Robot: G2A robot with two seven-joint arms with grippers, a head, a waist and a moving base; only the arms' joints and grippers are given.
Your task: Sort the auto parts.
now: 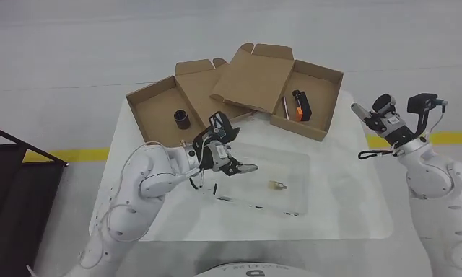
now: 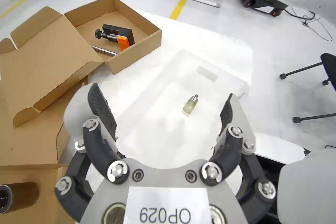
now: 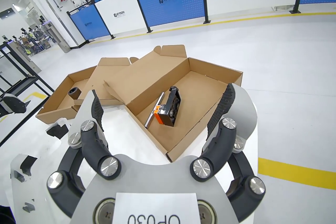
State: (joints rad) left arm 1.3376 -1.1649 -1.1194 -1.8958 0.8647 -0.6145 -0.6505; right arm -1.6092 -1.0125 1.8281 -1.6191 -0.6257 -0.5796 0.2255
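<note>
Two cardboard boxes (image 1: 155, 122) sit far across the white table (image 1: 346, 205); a fitting (image 1: 275, 184) lies in the clear tray (image 1: 289, 165). Both claws gape wide: left gripper (image 2: 162, 93) over the tray, right gripper (image 3: 162, 89) by the table's right edge. A yellow line (image 1: 86, 154) stripes the floor (image 1: 72, 46).

left tool (image 2: 162, 91), right tool (image 3: 162, 89): both agape

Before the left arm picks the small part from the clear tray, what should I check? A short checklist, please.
1. Left gripper open and empty: ok.
2. Small part lying free in the clear tray: ok.
3. Gripper centred over the part: not ok, it is off to one side.
4. Right gripper away from the tray: ok.
5. Free floor in the box holding the orange-and-black part: ok.
</note>
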